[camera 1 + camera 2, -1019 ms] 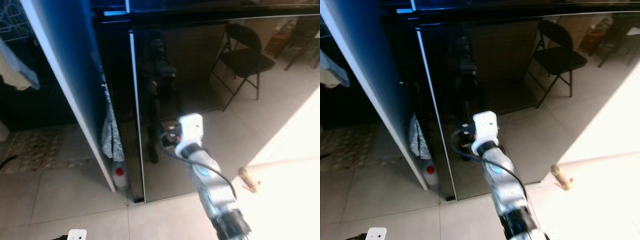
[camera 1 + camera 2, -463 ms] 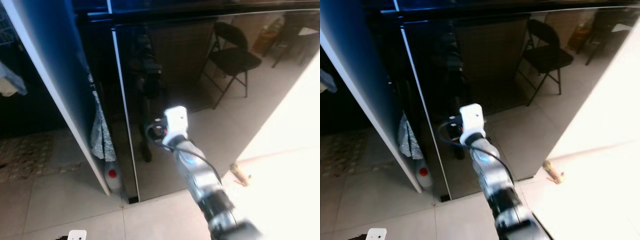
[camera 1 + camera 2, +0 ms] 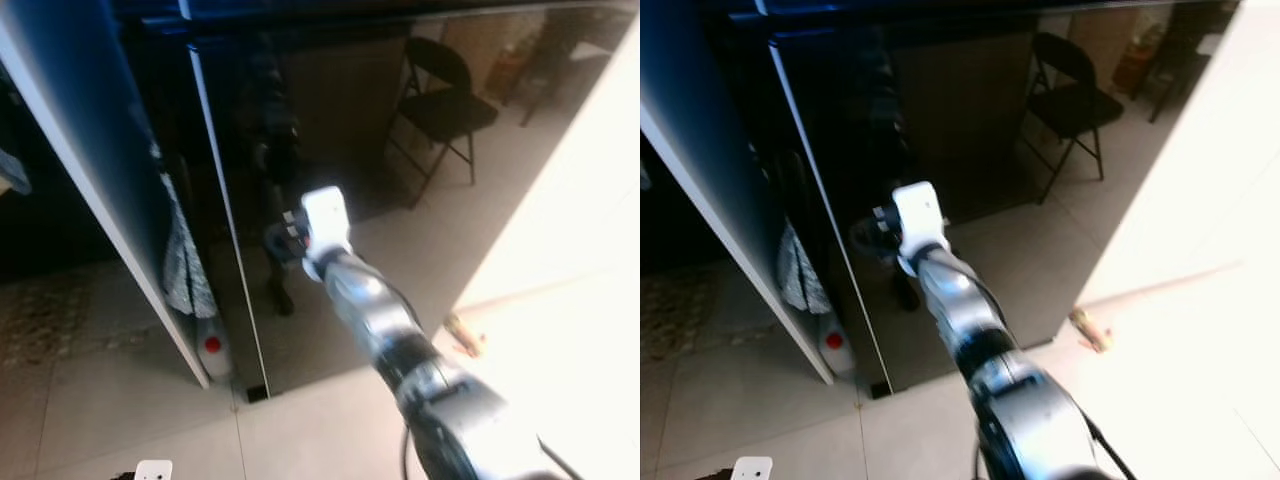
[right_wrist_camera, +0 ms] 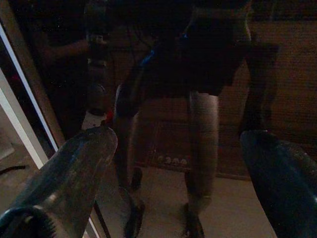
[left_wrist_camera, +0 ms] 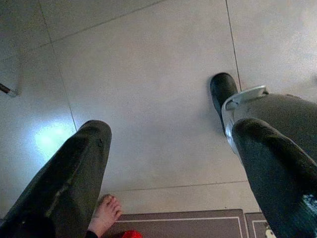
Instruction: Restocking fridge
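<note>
pale floor tiles (image 3: 100,400) run up to a tall, glossy black fridge (image 3: 330,130), whose closed door mirrors the room behind: a folding chair (image 3: 440,100), sunlit floor, and the robot's own dark shape. along the fridge's left side stands a white-edged panel (image 3: 90,190), and in the gap between them hangs a grey cloth (image 3: 180,270) above a white bottle with a red cap (image 3: 213,352) on the floor. a small tan object (image 3: 462,335) lies on the tiles near the fridge's right corner.

right gripper (image 4: 178,168) is stretched forward on its silver arm (image 3: 380,320), the white wrist block held just in front of the door's lower half, near its left edge. in the right wrist view its two black fingers (image 4: 74,168) stand wide apart, nothing between them, facing the dark reflective door.

left gripper (image 5: 168,163) points down at the floor; its fingers (image 5: 74,173) are spread apart with nothing held. below it are grey tiles, the robot's black foot (image 5: 221,91), a person's bare toes (image 5: 106,210) and the edge of a brown mat (image 5: 183,223).
</note>
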Controlling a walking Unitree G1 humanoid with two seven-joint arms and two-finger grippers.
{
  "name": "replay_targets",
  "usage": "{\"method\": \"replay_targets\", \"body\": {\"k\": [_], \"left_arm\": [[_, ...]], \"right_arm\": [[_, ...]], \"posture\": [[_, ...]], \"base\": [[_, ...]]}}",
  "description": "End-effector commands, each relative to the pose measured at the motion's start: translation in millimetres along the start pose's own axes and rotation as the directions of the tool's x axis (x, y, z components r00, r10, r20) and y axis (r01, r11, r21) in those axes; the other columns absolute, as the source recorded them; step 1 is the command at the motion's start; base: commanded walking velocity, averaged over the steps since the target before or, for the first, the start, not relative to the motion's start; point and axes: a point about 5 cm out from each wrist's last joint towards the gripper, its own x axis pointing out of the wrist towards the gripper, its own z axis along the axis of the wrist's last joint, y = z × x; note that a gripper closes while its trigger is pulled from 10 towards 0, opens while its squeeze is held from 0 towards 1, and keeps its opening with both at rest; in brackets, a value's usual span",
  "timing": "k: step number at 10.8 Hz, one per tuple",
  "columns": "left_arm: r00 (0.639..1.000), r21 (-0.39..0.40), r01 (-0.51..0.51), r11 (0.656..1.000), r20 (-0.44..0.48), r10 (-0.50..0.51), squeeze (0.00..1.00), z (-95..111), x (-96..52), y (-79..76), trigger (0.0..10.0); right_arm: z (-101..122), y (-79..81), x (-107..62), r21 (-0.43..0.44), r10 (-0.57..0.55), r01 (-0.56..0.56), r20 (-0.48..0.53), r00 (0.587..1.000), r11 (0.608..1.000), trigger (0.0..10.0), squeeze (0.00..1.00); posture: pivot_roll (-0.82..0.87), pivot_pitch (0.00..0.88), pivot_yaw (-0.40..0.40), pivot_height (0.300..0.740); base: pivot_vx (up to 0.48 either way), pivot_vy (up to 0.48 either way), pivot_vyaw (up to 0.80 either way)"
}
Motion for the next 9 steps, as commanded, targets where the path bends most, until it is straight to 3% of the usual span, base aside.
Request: {"method": "replay_targets", "body": {"k": [1,4,6,8,9], "left_arm": [[1.000,-0.001,-0.008,1.000,-0.022,0.008,0.00,-8,-1.1,0.7,10.0],[1.000,0.004,0.000,1.000,-0.024,0.000,0.00,-8,-1.1,0.3,10.0],[1.000,0.009,0.006,1.000,-0.026,-0.006,0.00,-8,-1.1,-0.6,10.0],[1.000,0.008,0.008,1.000,-0.028,-0.007,0.00,-8,-1.2,-1.7,10.0],[1.000,0.013,0.008,1.000,-0.029,-0.008,0.00,-8,-1.2,-1.4,10.0]], "right_arm": [[37,28.9,11.0,-0.002,0.073,-0.074,0.147,0.986,0.997,10.0,0.00],[4,9.7,-9.0,-0.004,0.042,-0.042,0.130,0.991,0.999,10.0,0.00],[-22,-14.6,-41.7,-0.008,-0.016,0.017,0.128,0.992,1.000,10.0,0.00],[-45,-52.6,-93.0,0.022,-0.149,0.147,0.116,0.982,0.989,10.0,0.00],[-50,-64.2,-107.5,0.031,-0.183,0.181,0.117,0.976,0.983,10.0,0.00]], "posture": [[-0.16,0.067,-0.029,0.740],[-0.20,0.074,-0.024,0.740],[-0.22,0.069,-0.026,0.740],[-0.25,0.058,-0.028,0.740],[-0.26,0.056,-0.026,0.740]], "base": [[0.000,0.000,0.00],[0.000,0.000,0.00],[0.000,0.000,0.00],[0.000,0.000,0.00],[0.000,0.000,0.00]]}}
